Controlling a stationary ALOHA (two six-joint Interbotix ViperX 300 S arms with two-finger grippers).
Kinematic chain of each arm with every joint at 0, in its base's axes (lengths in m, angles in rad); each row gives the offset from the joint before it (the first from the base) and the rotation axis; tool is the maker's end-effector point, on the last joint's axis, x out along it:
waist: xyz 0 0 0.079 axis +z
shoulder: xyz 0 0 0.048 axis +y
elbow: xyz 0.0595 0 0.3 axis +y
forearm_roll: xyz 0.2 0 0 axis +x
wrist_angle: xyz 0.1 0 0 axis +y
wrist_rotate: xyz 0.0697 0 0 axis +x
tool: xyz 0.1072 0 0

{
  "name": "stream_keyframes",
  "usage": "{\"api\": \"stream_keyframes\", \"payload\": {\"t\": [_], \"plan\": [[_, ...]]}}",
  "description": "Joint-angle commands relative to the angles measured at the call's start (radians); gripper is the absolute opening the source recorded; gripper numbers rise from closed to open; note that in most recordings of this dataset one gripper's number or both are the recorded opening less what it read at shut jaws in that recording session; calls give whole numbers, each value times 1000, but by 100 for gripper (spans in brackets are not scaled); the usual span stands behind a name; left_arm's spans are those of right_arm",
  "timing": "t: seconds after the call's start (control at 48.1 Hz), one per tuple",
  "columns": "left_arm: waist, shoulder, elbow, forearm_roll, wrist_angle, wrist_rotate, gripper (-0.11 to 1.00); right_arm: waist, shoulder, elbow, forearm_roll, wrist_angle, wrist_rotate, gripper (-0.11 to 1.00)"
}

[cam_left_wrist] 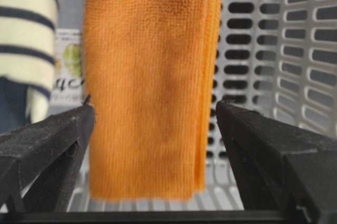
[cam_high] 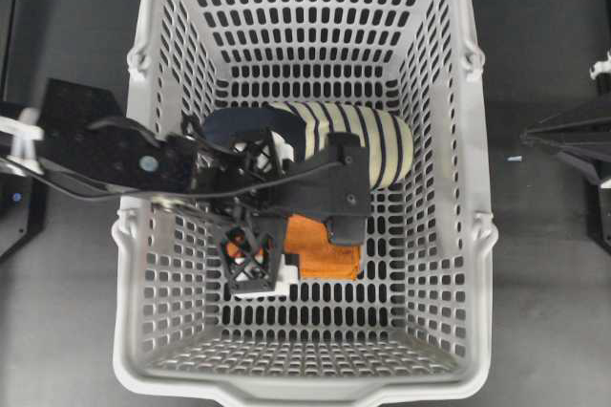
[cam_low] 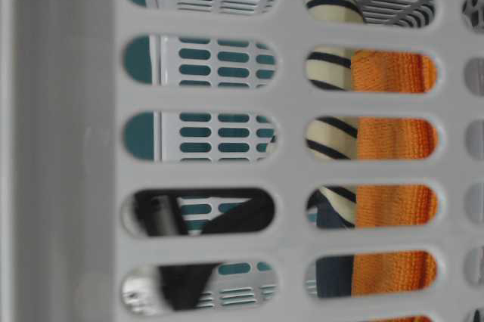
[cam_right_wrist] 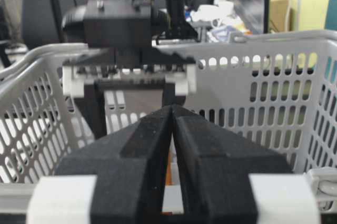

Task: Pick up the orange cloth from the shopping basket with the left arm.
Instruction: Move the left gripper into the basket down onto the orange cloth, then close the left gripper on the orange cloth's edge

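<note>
Left end effector (cam_left_wrist: 155, 124), jaws apart, straddles the bright orange terry cloth (cam_left_wrist: 147, 87); lower squarely, clear of the navy-and-cream striped slipper (cam_left_wrist: 26, 34), then close.

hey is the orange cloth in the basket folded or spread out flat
Folded. In the left wrist view the orange cloth lies as a neat rectangle with stacked layer edges along its right side.
</note>
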Motion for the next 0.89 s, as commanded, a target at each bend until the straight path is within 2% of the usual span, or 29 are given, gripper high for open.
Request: {"api": "stream_keyframes", "payload": {"t": [0.0,0.27,0.603,0.728,0.874], "plan": [[-3,18,6,2,-37,2,91,-2,5,-8,3,-2,0,0],[-6,103,23,3,-52,3,91,-2,3,-6,3,0,0,0],[-6,110,51,2,-64,-2,87,-3,3,-5,3,-2,0,0],[-6,107,46,2,-58,-3,70,-2,3,-2,3,0,0,0],[-6,72,31,3,-48,2,34,-3,3,-2,3,0,0,0]]}}
